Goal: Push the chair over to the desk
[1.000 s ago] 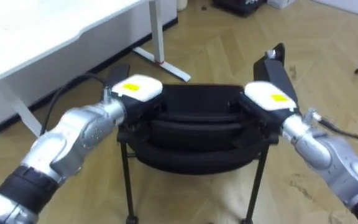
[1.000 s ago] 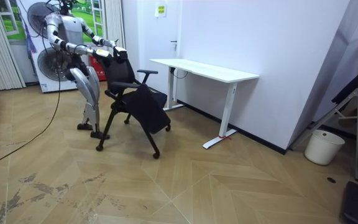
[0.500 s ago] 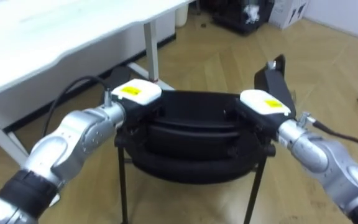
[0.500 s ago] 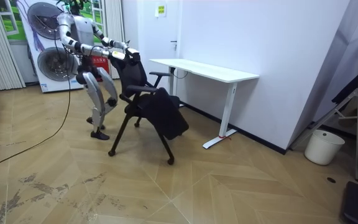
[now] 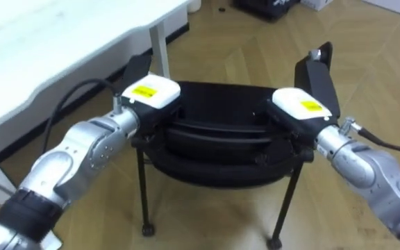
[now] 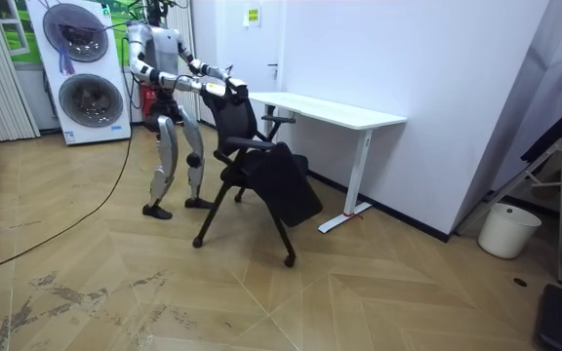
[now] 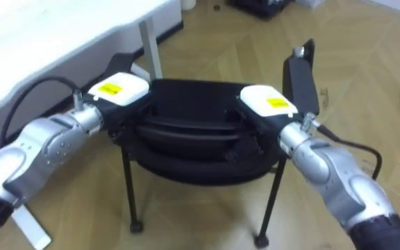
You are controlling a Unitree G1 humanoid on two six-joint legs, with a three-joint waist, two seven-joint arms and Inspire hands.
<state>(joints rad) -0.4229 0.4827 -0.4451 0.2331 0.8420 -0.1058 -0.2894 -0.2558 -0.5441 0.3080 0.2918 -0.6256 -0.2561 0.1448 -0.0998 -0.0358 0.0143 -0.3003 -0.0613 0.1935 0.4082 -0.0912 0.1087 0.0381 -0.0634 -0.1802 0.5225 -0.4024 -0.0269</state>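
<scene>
Herringbone wood floor (image 5: 242, 42) runs under everything. I see the black chair (image 5: 217, 135) at centre frame, with the left hand (image 5: 151, 96) and right hand (image 5: 298, 105) on the upper corners of its backrest. I cannot tell how far either is closed. A white desk (image 5: 40, 42) takes the upper left, its leg (image 5: 160, 52) just beyond the chair. The room view shows washing machines (image 6: 78, 68) behind the robot and a white bucket (image 6: 507, 230) at lower right. Each hand bears a yellow label (image 5: 143, 91), probably printed, but I can't read it.
</scene>
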